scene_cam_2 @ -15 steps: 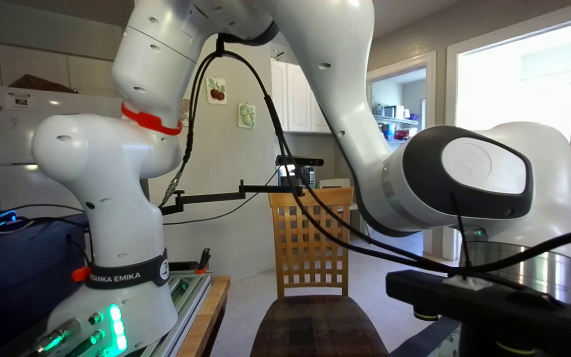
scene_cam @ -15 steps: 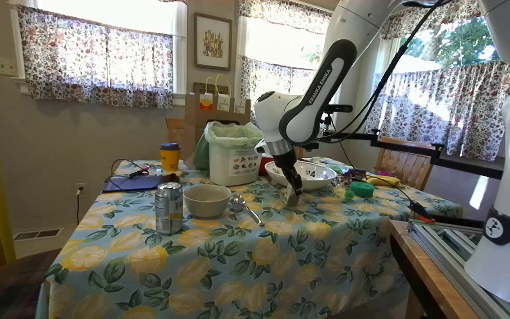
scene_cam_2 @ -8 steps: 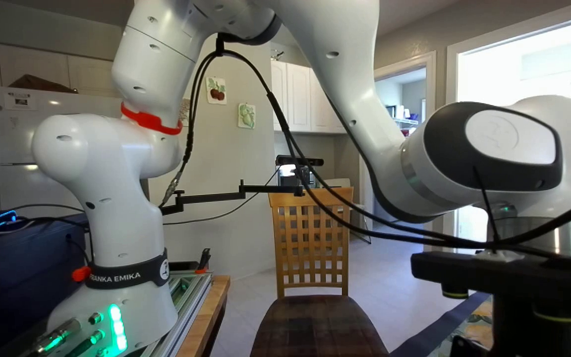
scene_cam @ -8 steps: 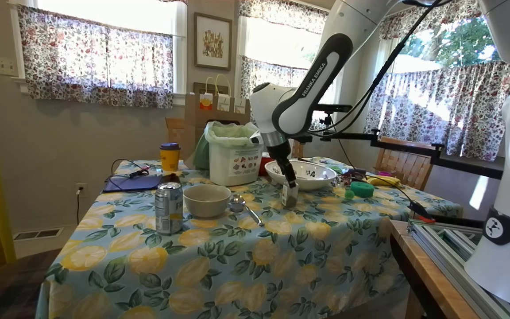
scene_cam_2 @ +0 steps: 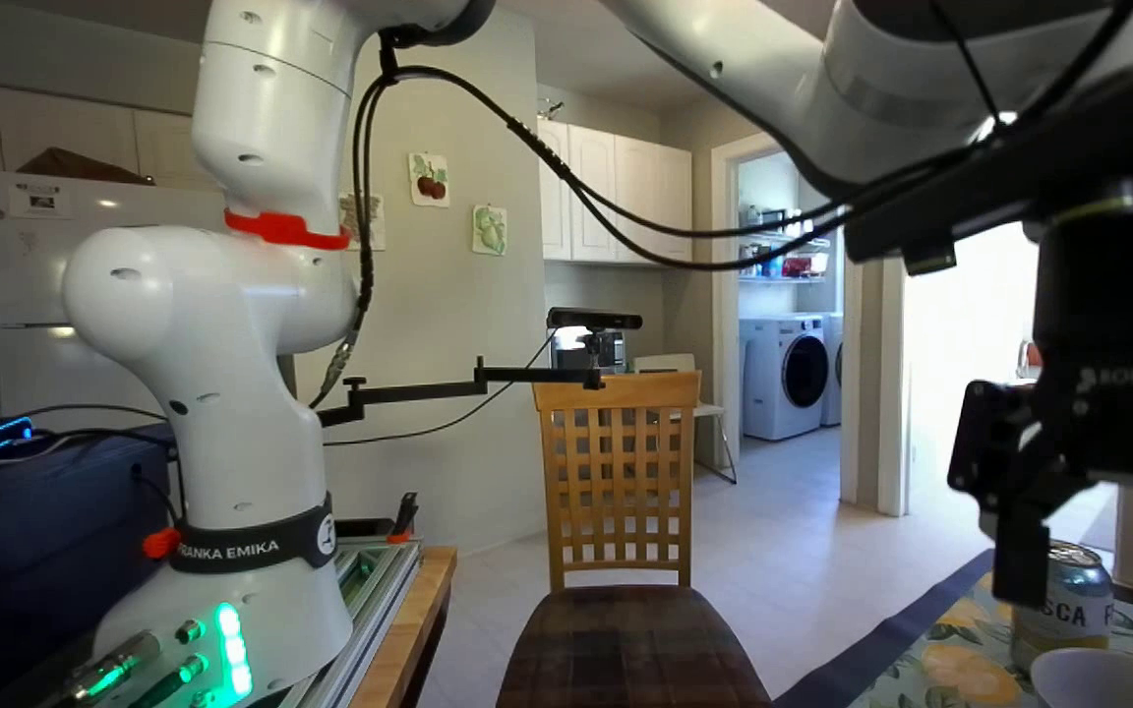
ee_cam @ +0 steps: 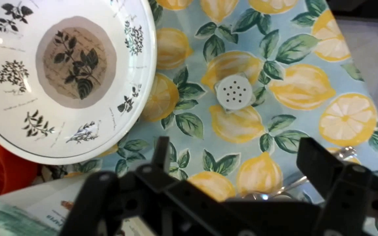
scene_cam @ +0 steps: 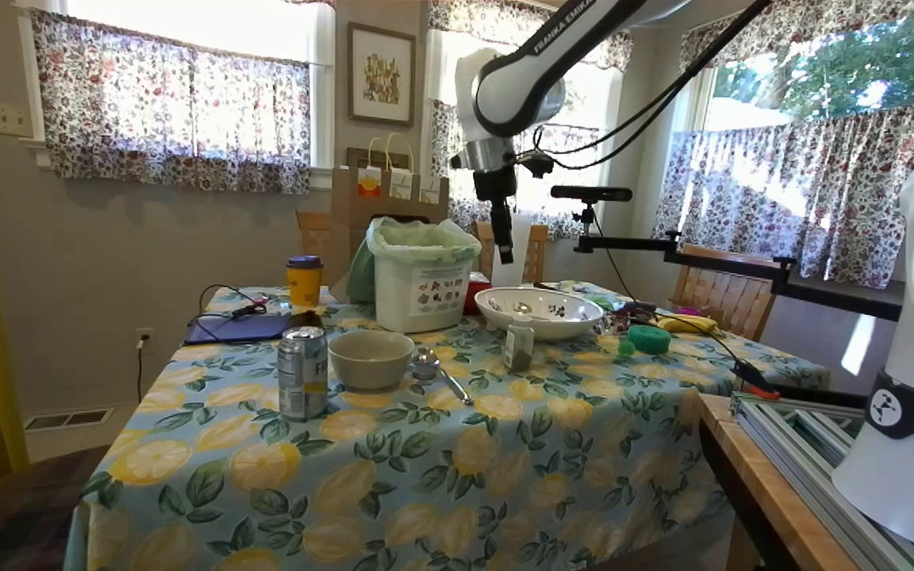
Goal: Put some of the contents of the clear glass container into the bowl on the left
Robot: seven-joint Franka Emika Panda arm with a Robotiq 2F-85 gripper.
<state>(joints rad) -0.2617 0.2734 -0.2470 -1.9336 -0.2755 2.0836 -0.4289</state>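
Over the table [scene_cam: 568, 382], holds the claw [ee_cam: 234, 151] wide apart and empty, clear of the glass container [scene_cam: 519, 346] standing upright apart from the grey-white bowl [scene_cam: 371, 369], probably at the closing step, with pouring done, next calling for retreat.

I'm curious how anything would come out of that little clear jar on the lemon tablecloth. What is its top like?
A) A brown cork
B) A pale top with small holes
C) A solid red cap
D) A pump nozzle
B: the clear jar shows, in the wrist view, a pale top dotted with small dark holes.
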